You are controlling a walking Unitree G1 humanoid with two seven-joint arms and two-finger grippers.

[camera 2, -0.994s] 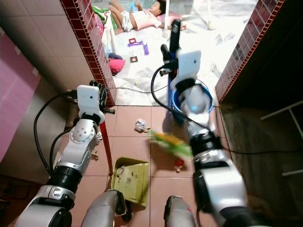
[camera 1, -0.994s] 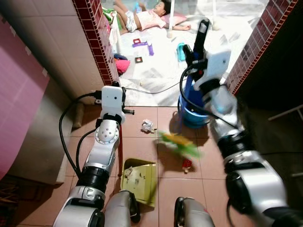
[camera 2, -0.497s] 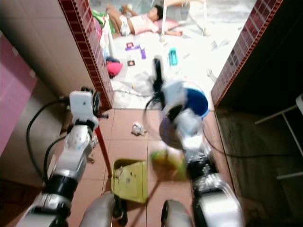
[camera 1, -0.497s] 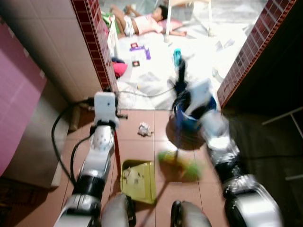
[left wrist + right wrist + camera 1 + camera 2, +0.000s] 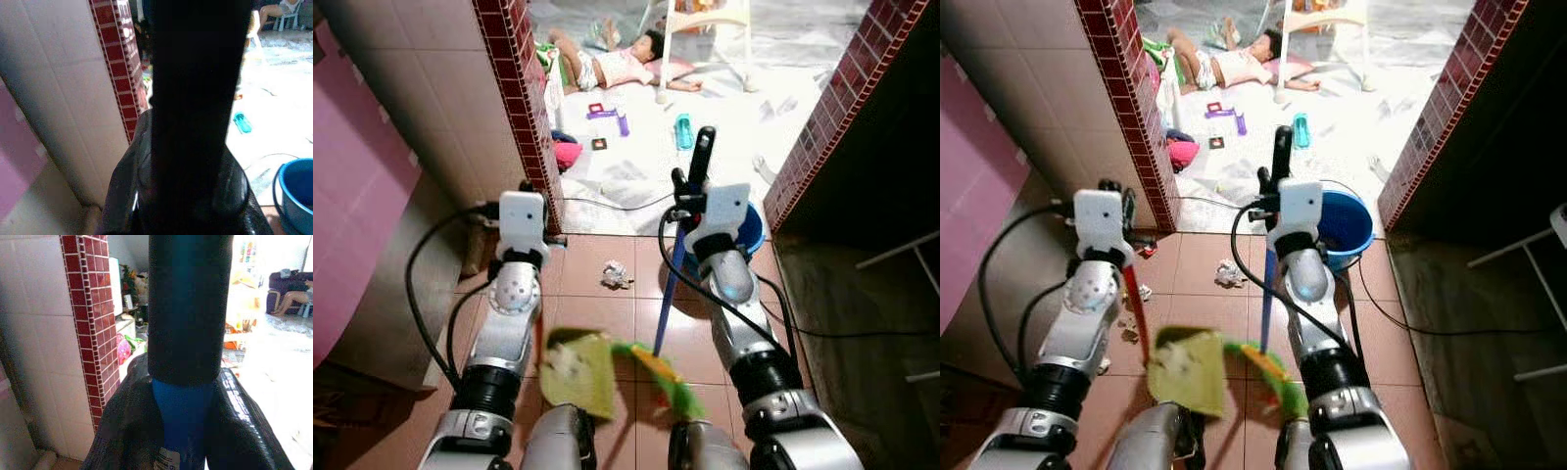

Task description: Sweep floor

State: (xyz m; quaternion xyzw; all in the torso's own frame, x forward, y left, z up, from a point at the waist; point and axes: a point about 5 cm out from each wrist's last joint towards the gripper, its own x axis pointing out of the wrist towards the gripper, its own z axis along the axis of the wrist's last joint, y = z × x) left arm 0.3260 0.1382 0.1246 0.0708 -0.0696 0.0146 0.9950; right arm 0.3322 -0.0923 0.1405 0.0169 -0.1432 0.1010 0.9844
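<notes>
Two tools are in play, one per arm. The right gripper [image 5: 1276, 186] is clenched around the blue broom handle [image 5: 1266, 294], as the right wrist view shows with the black fingers [image 5: 122, 431] wrapped on the blue shaft below its black grip. The handle slants down to the green and yellow broom head [image 5: 1268, 377], which sits low on the terracotta floor tiles [image 5: 1234, 313] close to the robot's feet. The left gripper [image 5: 1111, 201] holds the red dustpan handle [image 5: 1136, 308], its fingers closed on a dark shaft in the left wrist view. The yellow-green dustpan [image 5: 1185, 370] appears tilted and blurred, just beside the broom head, with pale scraps on it.

By my reading, the step in hand is gathering debris into the pan. A crumpled paper scrap [image 5: 1230, 275] lies on the tiles ahead, well apart from the pan, and smaller bits [image 5: 1132, 333] sit near the left arm. Next would come setting the pan flat and reaching the broom past the paper scrap to draw it back (the blue bucket [image 5: 1347, 227] and black cable [image 5: 1410, 323] crowd that side). A person [image 5: 1234, 61] lies on the white floor beyond.
</notes>
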